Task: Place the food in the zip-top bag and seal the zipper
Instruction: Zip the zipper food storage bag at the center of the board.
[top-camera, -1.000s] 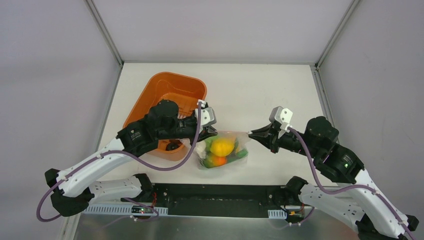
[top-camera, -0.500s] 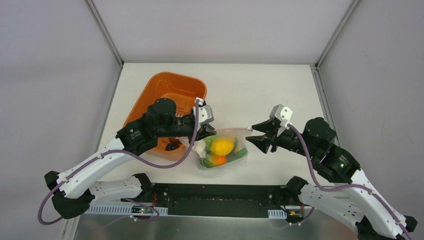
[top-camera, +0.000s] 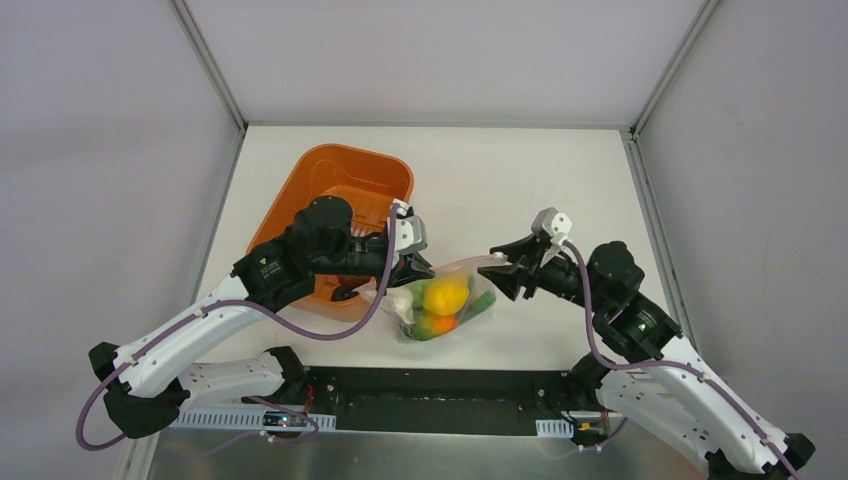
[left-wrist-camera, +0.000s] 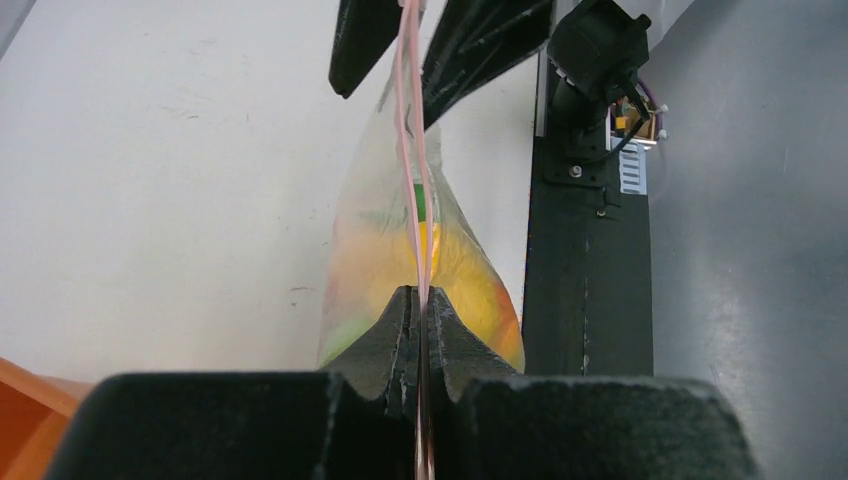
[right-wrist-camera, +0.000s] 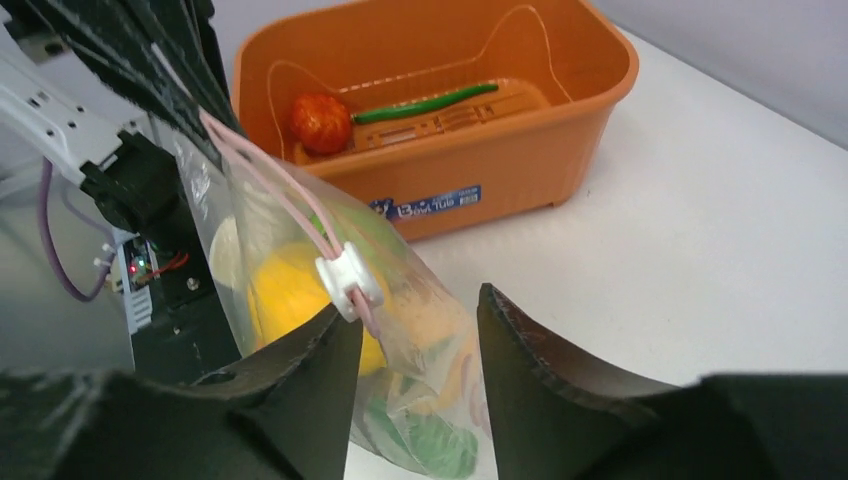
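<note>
The zip-top bag (top-camera: 440, 300) hangs between my two grippers, lifted at its mouth. Inside it I see food: a yellow fruit (top-camera: 445, 293), an orange one (top-camera: 440, 322) and green pieces (top-camera: 482, 304). My left gripper (left-wrist-camera: 420, 300) is shut on the pink zipper (left-wrist-camera: 410, 150) at the bag's left end. At the bag's right end my right gripper (right-wrist-camera: 415, 305) is open and straddles the bag (right-wrist-camera: 440, 340). The white slider (right-wrist-camera: 348, 280) on the zipper lies against its left finger. More food lies in the basket: a red fruit (right-wrist-camera: 322, 122) and a long green pod (right-wrist-camera: 425, 103).
The orange plastic basket (top-camera: 300, 190) stands to the left of the bag, partly under my left arm. The black base rail (top-camera: 440, 385) runs along the table's near edge, just below the bag. White tabletop (top-camera: 520, 180) stretches behind and to the right.
My right gripper has gone from shut to open and slid left over the bag's right end. The bag has tilted slightly. The left gripper keeps its hold.
</note>
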